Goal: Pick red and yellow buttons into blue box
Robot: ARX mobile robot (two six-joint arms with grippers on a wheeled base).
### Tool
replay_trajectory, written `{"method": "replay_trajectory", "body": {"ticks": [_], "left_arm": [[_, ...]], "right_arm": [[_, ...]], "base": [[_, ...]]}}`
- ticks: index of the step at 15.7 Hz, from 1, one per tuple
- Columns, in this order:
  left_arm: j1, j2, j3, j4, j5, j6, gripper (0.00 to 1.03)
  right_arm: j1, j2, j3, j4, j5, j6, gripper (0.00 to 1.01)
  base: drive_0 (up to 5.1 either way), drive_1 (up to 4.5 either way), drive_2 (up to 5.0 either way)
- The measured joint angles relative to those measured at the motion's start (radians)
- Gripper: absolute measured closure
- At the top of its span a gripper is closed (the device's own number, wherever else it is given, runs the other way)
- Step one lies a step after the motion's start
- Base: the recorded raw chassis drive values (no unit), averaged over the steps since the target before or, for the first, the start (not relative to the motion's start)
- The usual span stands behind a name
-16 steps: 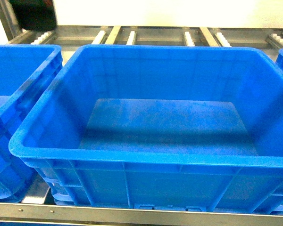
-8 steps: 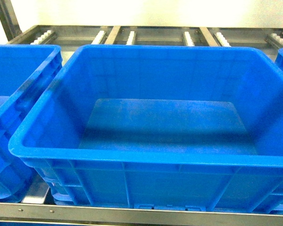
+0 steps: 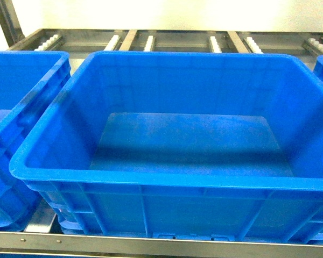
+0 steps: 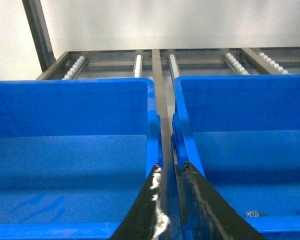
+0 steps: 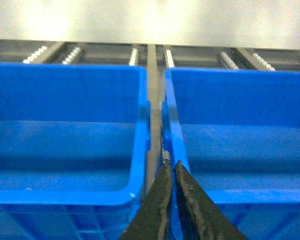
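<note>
No red or yellow buttons can be seen anywhere, so a blind grab is risked. Blue box (image 3: 167, 177) sits empty; left gripper (image 4: 171, 175) slightly spread, right gripper (image 5: 172, 170) slightly spread too.

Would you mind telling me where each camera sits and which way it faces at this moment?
Head: on the robot, slanting down into the middle blue box; no arm shows.
Left wrist: behind the left claw, facing the gap between two boxes; fingertips slightly apart.
Right wrist: behind the right claw, facing a similar gap; fingertips slightly apart.
Shared: blue boxes and the roller rack; no buttons visible.
</note>
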Motion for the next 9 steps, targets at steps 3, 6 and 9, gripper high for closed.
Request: {"method": "replay_trajectory", "body": {"ticks": [3,6,9], "left_arm": [[0.057,-0.083,-0.030,-0.043,0.055,-0.003,1.01],[0.190,-0.155,-0.051,-0.098,0.166,-0.005,1.01],[0.179,-0.213,-0.080,-0.117,0.182,-0.005,1.01]], "right_arm": [[0.084,-0.056,-0.025,-0.014,0.064,-0.004,0.99],[0.082,-0.105,-0.025,-0.061,0.065,-0.004,0.99],[0.082,-0.247,-0.023,-0.257,0.064,-0.004,0.99]], "base": [[0.0,0.00,0.0],[0.0,0.00,0.0],[0.0,0.00,0.0]]}}
